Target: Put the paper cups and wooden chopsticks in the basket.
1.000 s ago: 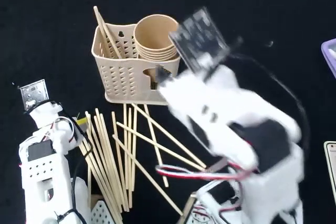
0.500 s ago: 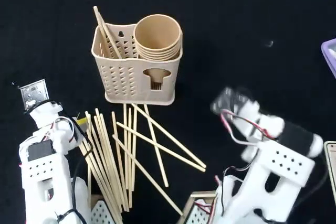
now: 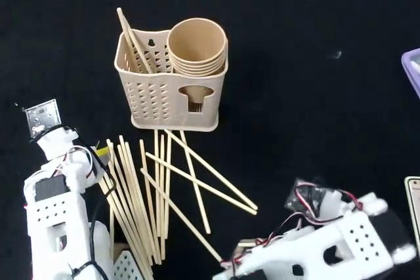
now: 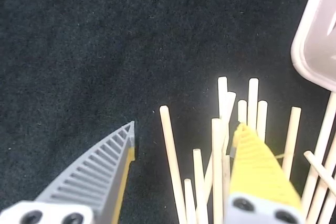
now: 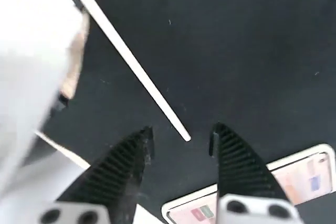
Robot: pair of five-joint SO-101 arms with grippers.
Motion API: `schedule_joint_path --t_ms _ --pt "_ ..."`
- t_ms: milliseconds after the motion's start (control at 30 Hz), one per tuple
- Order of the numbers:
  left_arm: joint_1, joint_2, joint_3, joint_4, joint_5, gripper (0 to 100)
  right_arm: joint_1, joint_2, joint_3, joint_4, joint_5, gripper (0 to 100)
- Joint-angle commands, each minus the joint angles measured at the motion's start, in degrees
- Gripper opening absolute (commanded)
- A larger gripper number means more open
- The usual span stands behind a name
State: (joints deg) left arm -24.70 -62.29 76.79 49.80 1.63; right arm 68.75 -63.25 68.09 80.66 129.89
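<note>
From the high view, the basket (image 3: 167, 96) stands at about 11 o'clock on the black table (image 3: 315, 96). A stack of cups (image 3: 197, 45) sits in its 3 o'clock half, and a few upright chopsticks (image 3: 133, 39) lean out of its 9 o'clock half. The loose chopsticks (image 3: 157, 188) lie fanned on the table at the basket's 6 o'clock, the nearest ends touching or just short of its base. The left arm (image 3: 56, 208) rests at 7 o'clock on the table, just beside that fan, and the right arm (image 3: 335, 244) lies low at 5 o'clock. A purple tray (image 3: 413, 70) shows at 3 o'clock and a card (image 3: 414, 204) at 4 o'clock, both at the table's edge. In the left wrist view, the left gripper (image 4: 186, 126) is spread wide and holds nothing: its yellow finger lies over the ends of the loose chopsticks (image 4: 220, 145), its grey finger over bare cloth, and the basket (image 4: 317, 35) shows beyond. In the right wrist view, the right gripper (image 5: 182, 128) is likewise spread and holds nothing. The end of one chopstick (image 5: 131, 64) lies on the table in the gap between its tips, with the card (image 5: 294, 182) just beside one finger.
</note>
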Motion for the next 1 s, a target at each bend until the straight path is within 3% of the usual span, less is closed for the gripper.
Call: schedule_joint_path --t_ms 0,167,400,600,733,833,967 --pt "0.40 -0.79 -0.22 -0.88 -0.09 29 6.68 -1.19 10.07 -12.57 4.66 20.8" --pt "0.48 -0.79 -0.13 -0.88 -0.09 29 8.18 -1.19 17.01 -21.36 6.07 25.4" --pt "0.31 -0.79 -0.13 -0.88 -0.09 29 5.19 -1.19 20.79 -23.12 6.86 24.7" --pt "0.13 -0.79 -0.13 -0.88 -0.09 29 2.55 -1.19 22.99 -24.97 6.86 14.5" --pt "0.13 -0.79 -0.13 -0.88 -0.09 29 2.46 -1.19 22.20 -24.70 6.86 0.9" --pt "0.40 -0.79 -0.22 -0.88 -0.09 29 2.73 -1.19 17.80 -18.73 6.86 0.8" --pt "0.48 -0.79 -0.22 -0.88 -0.09 29 1.49 -0.92 4.79 -0.53 7.03 1.1"
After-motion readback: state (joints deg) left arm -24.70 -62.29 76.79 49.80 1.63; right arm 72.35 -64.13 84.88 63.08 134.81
